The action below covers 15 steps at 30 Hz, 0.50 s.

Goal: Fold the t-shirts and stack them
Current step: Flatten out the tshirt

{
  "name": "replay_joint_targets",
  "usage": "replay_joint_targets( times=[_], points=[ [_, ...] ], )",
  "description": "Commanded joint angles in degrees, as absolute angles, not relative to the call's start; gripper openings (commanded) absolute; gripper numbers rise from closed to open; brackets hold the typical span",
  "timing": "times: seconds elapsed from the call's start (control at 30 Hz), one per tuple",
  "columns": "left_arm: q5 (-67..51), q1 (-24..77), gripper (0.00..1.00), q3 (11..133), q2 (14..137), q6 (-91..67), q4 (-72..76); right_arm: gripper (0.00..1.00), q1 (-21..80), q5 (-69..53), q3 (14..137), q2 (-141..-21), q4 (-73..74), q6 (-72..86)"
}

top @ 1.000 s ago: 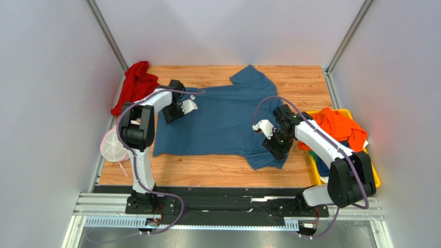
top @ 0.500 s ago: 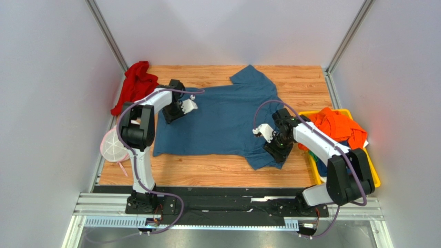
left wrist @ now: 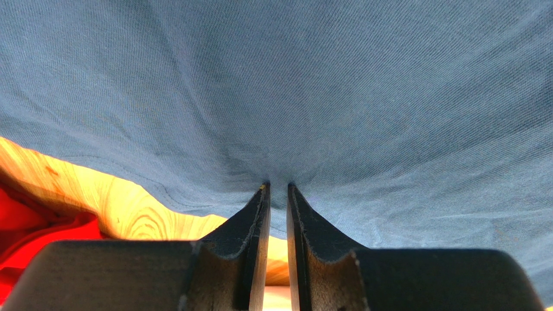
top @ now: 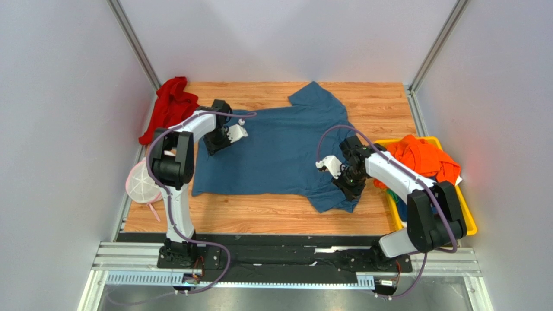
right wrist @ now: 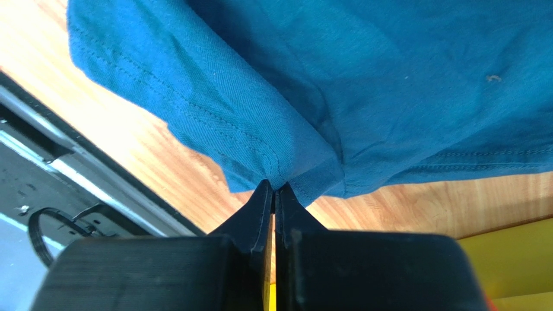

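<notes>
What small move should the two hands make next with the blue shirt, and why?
Probably lift both hands slightly together. The left hand pinches the blue t-shirt at its left edge and the right hand its near sleeve, yet it lies flat on the table, needing clearance before folding.

Large t-shirt [top: 279,155] lies flat mid-table [top: 259,214], with the collar end to the right, the hem to the left, one sleeve at the far edge and the other sleeve [top: 334,197] at the near right. Crumpled shirt [top: 170,107] sits in the far-left corner, spilling off the table edge. Mesh disc [top: 141,183] sits at the left edge, nearer than the crumpled shirt and just left of the large t-shirt's hem. Bin [top: 472,227] is at the right edge, with a heap of shirts [top: 425,159] in it, piled over its far rim. Left gripper [left wrist: 277,188] sits on the far-left part of the large t-shirt, pinching cloth. Right gripper [right wrist: 274,186] is between the bin and the near sleeve, pinching the sleeve's edge.
</notes>
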<state>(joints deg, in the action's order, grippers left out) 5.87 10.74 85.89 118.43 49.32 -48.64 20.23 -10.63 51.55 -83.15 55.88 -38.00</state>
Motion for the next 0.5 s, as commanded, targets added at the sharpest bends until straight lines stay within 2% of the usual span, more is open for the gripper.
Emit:
replay_joint_targets(
  times=[0.0,0.23,0.47],
  points=[
    [3.8,10.4,0.24,86.1,118.0,48.8,-49.0,0.00,22.1,-12.3,54.7,-78.9,59.2,-36.9],
    [4.3,10.4,0.24,86.9,117.9,48.6,-49.1,0.00,28.6,-14.9,58.0,-75.6,69.0,-35.6],
    [4.7,10.4,0.24,88.7,117.7,48.3,-50.2,0.00,36.2,-13.7,58.5,-73.7,72.1,-33.1]
  ],
)
